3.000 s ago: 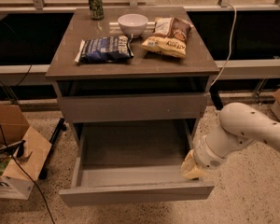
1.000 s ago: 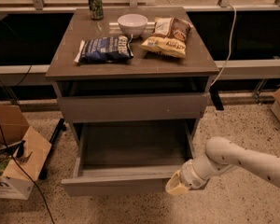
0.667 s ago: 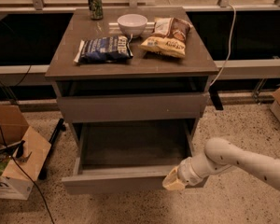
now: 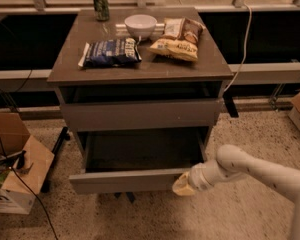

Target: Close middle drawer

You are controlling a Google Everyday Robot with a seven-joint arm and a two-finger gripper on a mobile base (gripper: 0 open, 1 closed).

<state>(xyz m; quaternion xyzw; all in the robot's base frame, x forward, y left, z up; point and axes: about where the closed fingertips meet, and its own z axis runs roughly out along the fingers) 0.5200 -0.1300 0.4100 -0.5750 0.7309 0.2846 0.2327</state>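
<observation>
The white arm reaches in low from the right, sloping down toward the cabinet. Its gripper rests against the right end of the middle drawer front; it is closed. The drawer stands pulled out beneath the upper drawer front.

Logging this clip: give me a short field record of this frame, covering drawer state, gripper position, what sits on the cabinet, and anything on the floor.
middle drawer: open, pulled out toward the camera; nothing visible in its tray
gripper: low, at the right end of the middle drawer's front; arm enters from the right
upper drawer front: not pulled out
cabinet top: green can, white bowl, blue snack bag, yellow snack bag
floor, left: open cardboard box
task status: drawer not yet closed
</observation>
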